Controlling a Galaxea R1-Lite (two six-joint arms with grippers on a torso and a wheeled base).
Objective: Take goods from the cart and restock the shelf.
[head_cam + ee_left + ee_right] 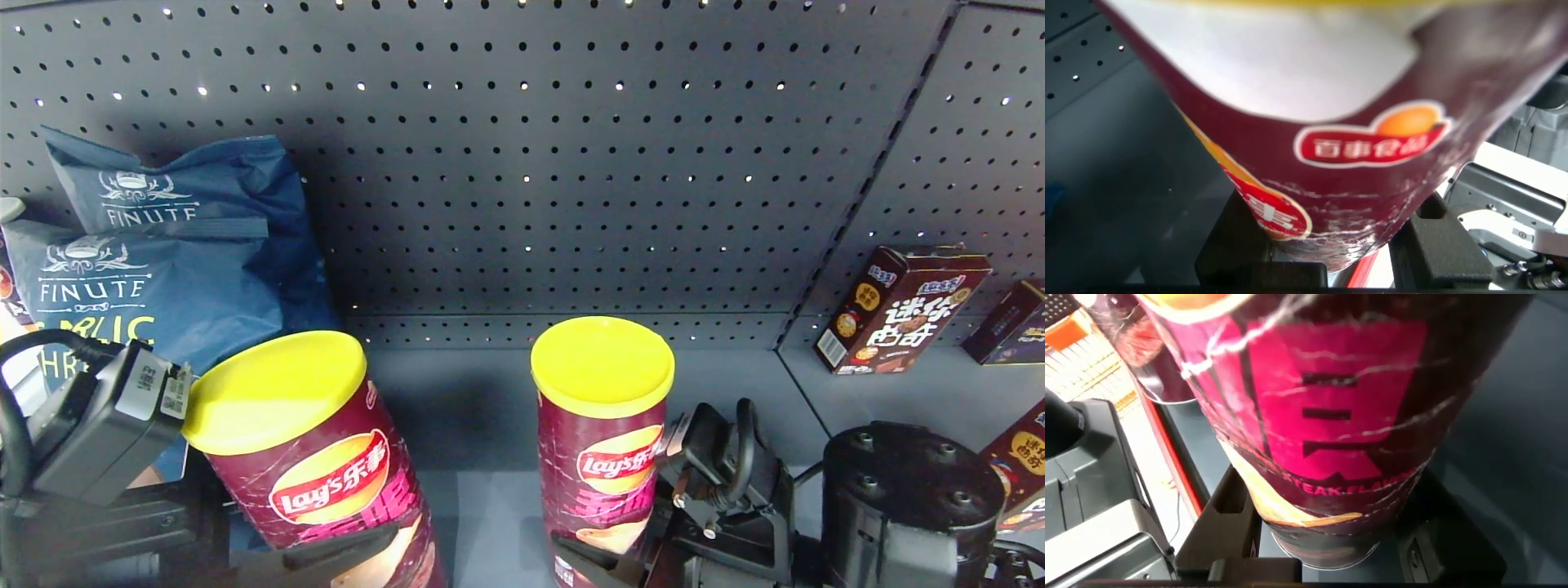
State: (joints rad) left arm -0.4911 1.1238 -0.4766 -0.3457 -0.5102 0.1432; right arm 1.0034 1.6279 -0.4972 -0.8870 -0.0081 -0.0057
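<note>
Left claw [1331,257]: clamped on the lower body of the left chip can [318,457], one finger on each side.
Right claw [1331,539]: clamped in the same way, low on the right chip can [604,441].
Left chip can position: tilted, yellow lid leaning toward the blue snack bags [163,278]; over the front of the shelf [490,408]; base contact with the shelf not discernible.
Right chip can position: upright, well apart from the left chip can, forward of the pegboard back panel [522,163]; base hidden.
Adjoining bay: chocolate snack box [898,310], well apart from both cans.
Step in hand (judged): setting both cans down on the shelf.
Risk, toppling: likely if the left chip can is released while tilted. Cause: base not flat on the shelf.
Risk, collision: lid of the left chip can near the blue snack bags. Cause: further lean or travel that way.
Risk, drop and roll: possible off the front edge. Cause: release before the base is seated.
Risk, pivoting in grip: tall can held low. Cause: weight above the fingers.
</note>
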